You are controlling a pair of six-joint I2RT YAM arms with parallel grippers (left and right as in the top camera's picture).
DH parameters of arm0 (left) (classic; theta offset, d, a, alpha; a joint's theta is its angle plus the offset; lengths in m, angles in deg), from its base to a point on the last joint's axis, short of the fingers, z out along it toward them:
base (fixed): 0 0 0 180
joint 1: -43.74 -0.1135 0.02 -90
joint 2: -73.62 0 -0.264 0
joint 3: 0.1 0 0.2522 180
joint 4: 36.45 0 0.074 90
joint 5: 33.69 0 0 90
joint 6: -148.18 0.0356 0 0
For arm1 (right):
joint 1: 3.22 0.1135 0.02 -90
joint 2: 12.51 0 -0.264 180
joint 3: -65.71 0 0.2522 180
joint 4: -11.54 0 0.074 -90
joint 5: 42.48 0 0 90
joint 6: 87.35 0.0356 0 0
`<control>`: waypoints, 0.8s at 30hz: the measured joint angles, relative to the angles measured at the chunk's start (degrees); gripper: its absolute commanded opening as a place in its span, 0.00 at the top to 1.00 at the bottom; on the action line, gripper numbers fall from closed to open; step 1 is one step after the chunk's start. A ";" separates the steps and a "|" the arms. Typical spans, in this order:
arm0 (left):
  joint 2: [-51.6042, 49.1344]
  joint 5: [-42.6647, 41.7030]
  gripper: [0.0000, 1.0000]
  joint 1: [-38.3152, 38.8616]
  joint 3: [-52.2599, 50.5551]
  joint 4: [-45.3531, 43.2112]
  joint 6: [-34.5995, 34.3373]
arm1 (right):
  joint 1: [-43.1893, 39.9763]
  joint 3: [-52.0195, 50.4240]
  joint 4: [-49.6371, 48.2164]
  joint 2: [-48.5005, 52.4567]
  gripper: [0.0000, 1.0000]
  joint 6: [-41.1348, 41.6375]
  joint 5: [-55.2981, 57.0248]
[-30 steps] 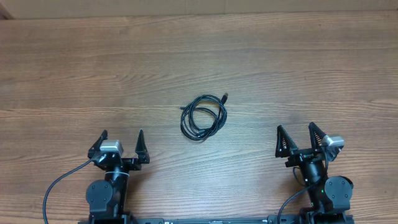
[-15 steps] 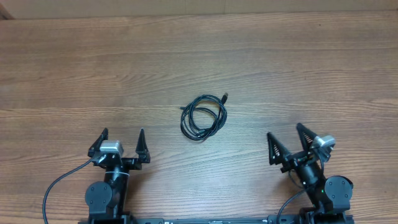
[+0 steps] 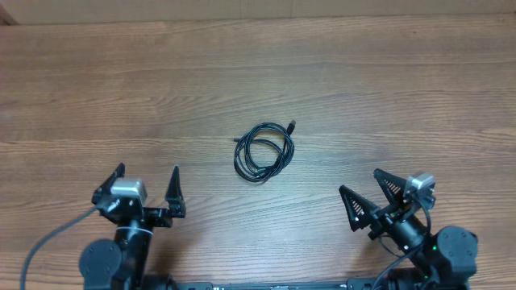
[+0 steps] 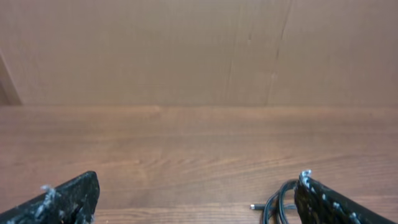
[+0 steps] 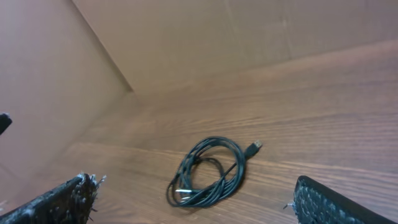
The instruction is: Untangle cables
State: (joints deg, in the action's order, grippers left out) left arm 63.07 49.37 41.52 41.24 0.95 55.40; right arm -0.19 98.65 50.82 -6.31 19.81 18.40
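The cables [image 3: 264, 151] lie as one small black coil on the wooden table's middle, a plug end sticking out at its upper right. In the right wrist view the coil [image 5: 208, 171] lies ahead between the fingers, pale plug tips inside the loop. In the left wrist view only its edge [image 4: 278, 202] shows beside the right finger. My left gripper [image 3: 141, 185] is open and empty, near the front edge at left. My right gripper [image 3: 369, 190] is open and empty at front right, turned toward the coil.
A brown cardboard wall [image 4: 186, 50] stands along the table's far edge and also shows in the right wrist view [image 5: 186, 37]. Bare wooden tabletop [image 3: 121, 89] surrounds the coil.
The right gripper has turned left toward the coil and shifted slightly down. The left gripper has shifted left and up. The coil has not moved.
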 measured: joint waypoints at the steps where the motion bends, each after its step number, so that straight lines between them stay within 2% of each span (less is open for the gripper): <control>1: -1.55 -0.07 0.00 0.00 1.75 1.20 0.07 | 0.00 1.90 1.75 1.46 0.00 0.02 -0.09; 9: -21.77 -1.27 0.00 0.00 22.88 15.80 0.26 | 0.00 20.50 14.93 19.58 0.00 -0.09 -0.63; 14: -36.94 -3.08 0.00 0.20 37.29 27.82 0.26 | 0.00 35.54 29.03 34.73 0.00 -4.50 -0.61; 20: -56.35 -4.04 0.00 6.12 53.94 41.29 0.26 | 0.00 51.06 41.29 50.42 0.00 -7.41 -0.63; 24: -65.57 -4.11 0.00 12.00 58.82 41.81 0.26 | 0.00 55.49 43.82 56.63 0.00 -8.20 -0.57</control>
State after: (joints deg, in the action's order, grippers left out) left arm -2.50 45.26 53.52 100.05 42.77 55.66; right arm -0.19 154.15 94.64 50.32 11.62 17.83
